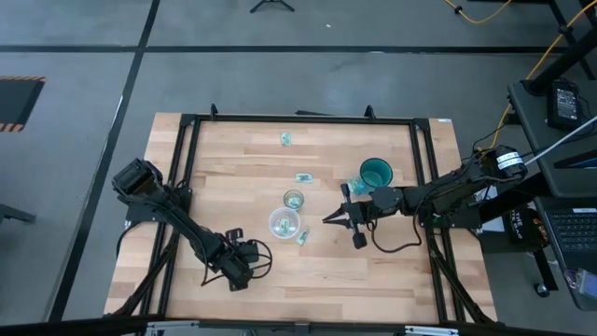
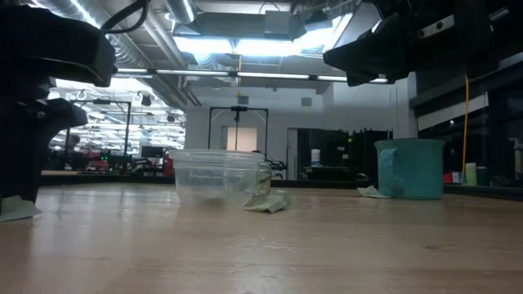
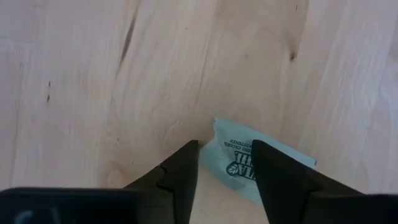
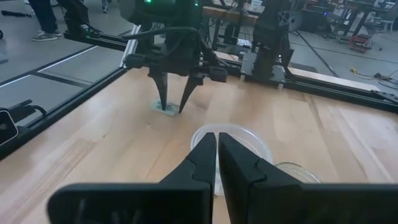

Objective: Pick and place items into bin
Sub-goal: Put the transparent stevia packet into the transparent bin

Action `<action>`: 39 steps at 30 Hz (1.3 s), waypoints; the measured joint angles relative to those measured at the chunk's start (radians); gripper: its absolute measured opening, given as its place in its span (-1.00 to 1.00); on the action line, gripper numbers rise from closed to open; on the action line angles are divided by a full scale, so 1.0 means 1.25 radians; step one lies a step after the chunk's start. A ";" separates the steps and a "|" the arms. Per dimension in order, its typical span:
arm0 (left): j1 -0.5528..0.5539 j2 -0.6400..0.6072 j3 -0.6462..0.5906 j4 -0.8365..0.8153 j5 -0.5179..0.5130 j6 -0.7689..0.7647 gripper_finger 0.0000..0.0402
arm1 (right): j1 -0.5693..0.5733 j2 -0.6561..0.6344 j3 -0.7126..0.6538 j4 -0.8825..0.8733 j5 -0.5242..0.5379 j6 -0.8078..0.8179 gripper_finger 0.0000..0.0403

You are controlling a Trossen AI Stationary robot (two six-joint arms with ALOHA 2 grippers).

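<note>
Packet (image 3: pixel 249 158) at near-left of table (image 1: pixel 308 271), lying flat between parted fingers of left gripper (image 3: pixel 225 163), not yet gripped, straddled for pickup; right gripper (image 4: pixel 217 149) closed, empty, beside bin (image 1: pixel 284 223).

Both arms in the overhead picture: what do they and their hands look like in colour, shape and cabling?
Both arms are black and jointed, mounted on the table's black side rails. The left arm has a bulky boxy base and a blocky wrist. The right arm shows a silver ring near its base, and a black cable loops from its wrist over the tabletop. The right hand and the left hand each have two dark fingers tapering to points.
</note>
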 joint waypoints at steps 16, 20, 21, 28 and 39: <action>0.002 0.002 -0.001 0.005 0.018 0.052 -0.97 | 0.000 0.000 0.000 0.000 0.000 0.000 -0.88; 0.002 -0.008 -0.002 0.003 0.019 0.062 -0.98 | 0.000 0.000 0.000 0.000 0.000 0.000 -0.88; 0.002 -0.011 -0.002 0.002 0.020 0.063 -0.98 | 0.000 0.000 0.000 0.000 0.000 0.000 -0.88; 0.001 -0.067 -0.005 -0.021 0.029 0.085 -0.99 | 0.000 0.000 0.000 0.000 0.000 0.000 -0.88; 0.001 -0.199 -0.004 -0.023 -0.035 0.260 -0.99 | 0.000 0.000 0.000 -0.005 0.000 0.001 -0.88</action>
